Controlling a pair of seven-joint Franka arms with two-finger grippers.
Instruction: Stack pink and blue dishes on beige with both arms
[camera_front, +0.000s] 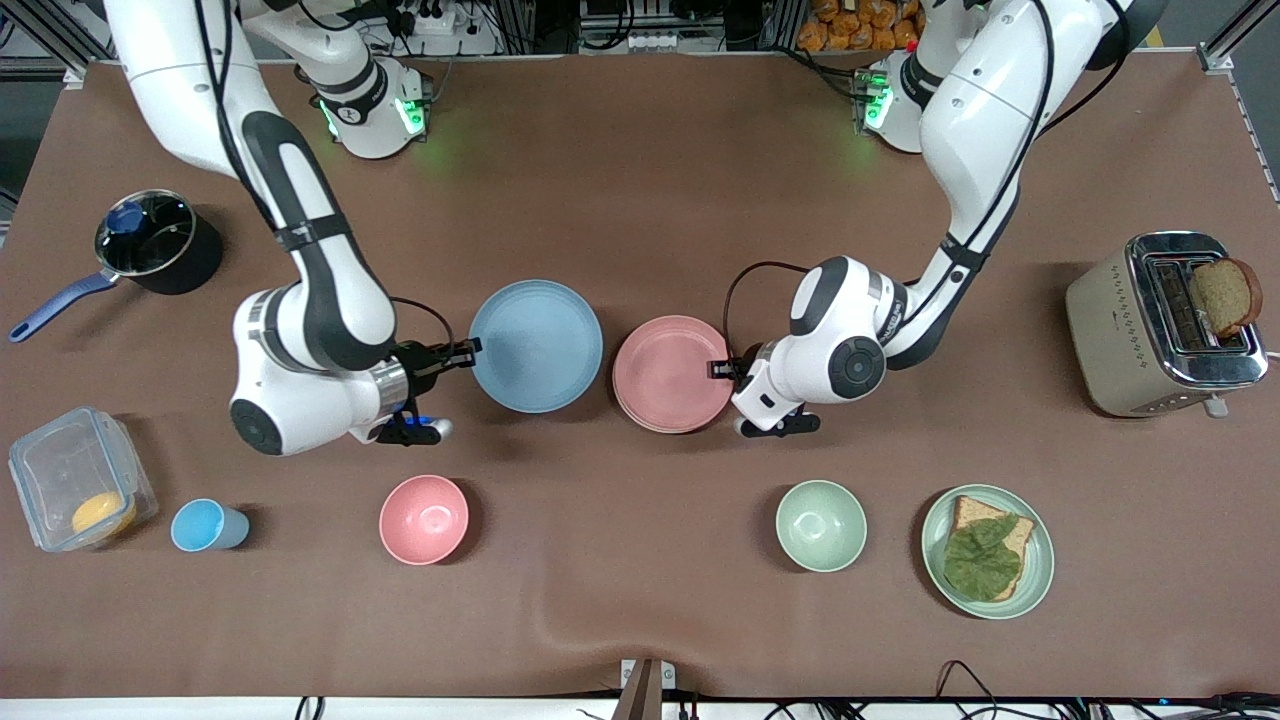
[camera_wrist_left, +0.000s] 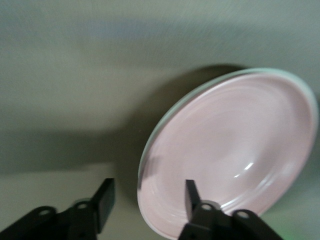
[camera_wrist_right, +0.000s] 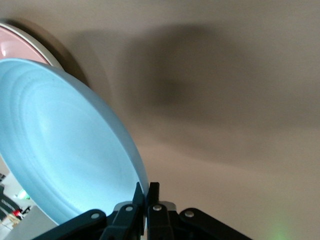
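Nearest camera: green plate (camera_front: 1040, 560) with bread. Pink plate (camera_front: 672, 373) resting on beige plate (camera_front: 640, 418), left gripper (camera_front: 722, 369) spread at its rim. Beside it, blue plate (camera_front: 536, 345) pinched by right gripper (camera_front: 466, 352); thin rim hold, risks tilting or slipping.

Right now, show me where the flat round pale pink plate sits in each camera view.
Front view: the flat round pale pink plate lies mid-table, on a beige plate whose edge peeks out.
Left wrist view: it fills the middle and one side, the open left end effector at its rim.
Right wrist view: only a sliver at a corner.
Shared landmark: the brown tablecloth.
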